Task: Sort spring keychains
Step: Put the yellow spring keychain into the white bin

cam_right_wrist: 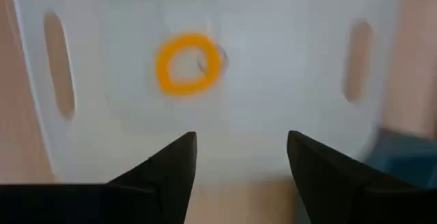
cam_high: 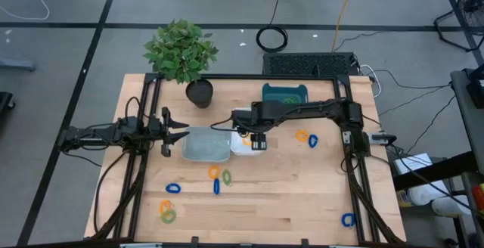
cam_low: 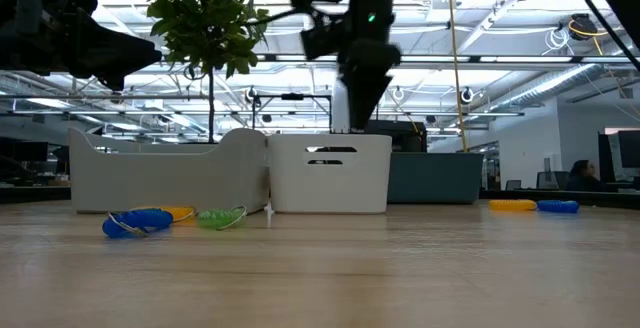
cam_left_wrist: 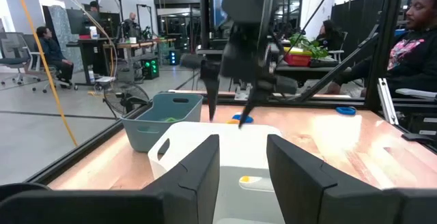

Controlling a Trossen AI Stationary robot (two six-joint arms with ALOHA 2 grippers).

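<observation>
Right gripper (cam_high: pixel 259 144) open above orange keychain (cam_right_wrist: pixel 187 64) in white tray (cam_right_wrist: pixel 287 94)

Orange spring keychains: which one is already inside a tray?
The orange coiled plastic keychain in the white plastic tray, below the open right gripper; the other orange ones lie on the wooden table.

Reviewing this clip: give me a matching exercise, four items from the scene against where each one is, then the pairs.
Items
1. potted plant
2. orange keychain
3. right claw
4. teal tray

Places
A. inside the white tray
B. above the white tray, fingers apart
C. table's far edge, left of centre
D. far side, behind the right arm

Pairs: 1-C, 2-A, 3-B, 4-D
</observation>
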